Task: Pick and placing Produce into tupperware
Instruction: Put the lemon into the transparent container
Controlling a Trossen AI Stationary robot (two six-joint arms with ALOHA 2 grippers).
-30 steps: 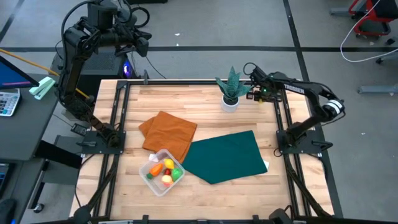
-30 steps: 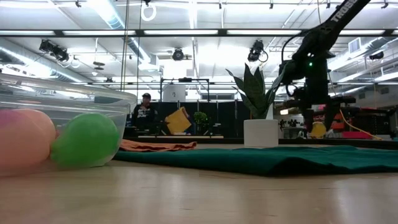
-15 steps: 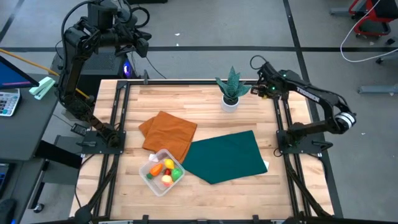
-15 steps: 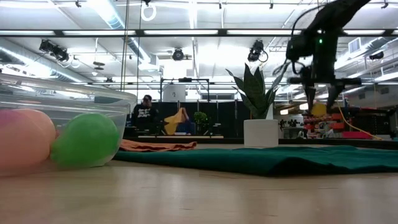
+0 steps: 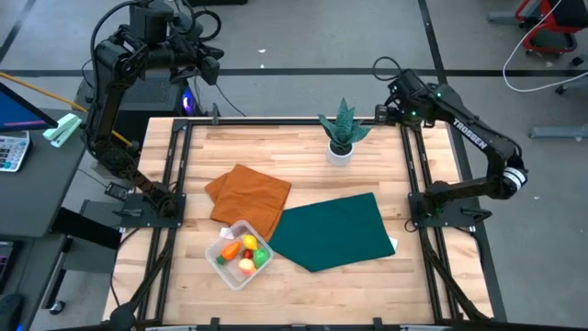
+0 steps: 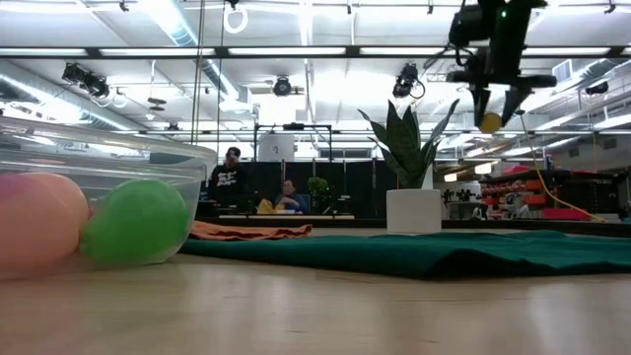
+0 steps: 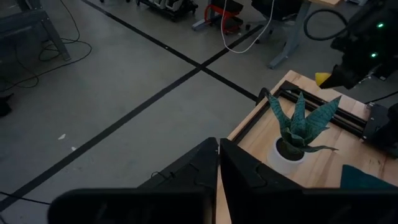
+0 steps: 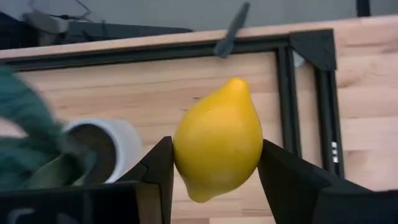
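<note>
Yellow lemon (image 8: 217,138) clamped in the right gripper (image 5: 381,114), plain in its wrist view, hidden from overhead.

Two black jointed arms, white lettering on right arm (image 5: 473,138), green indicator light.

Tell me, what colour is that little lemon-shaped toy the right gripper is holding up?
Bright yellow all over. The lemon-shaped toy shows best in the right wrist view, clamped in the right gripper.

The lemon (image 8: 218,138) looks smooth, slightly glossy plastic; the table (image 5: 303,152) is pale wood; the tub (image 5: 223,267) clear plastic.
</note>
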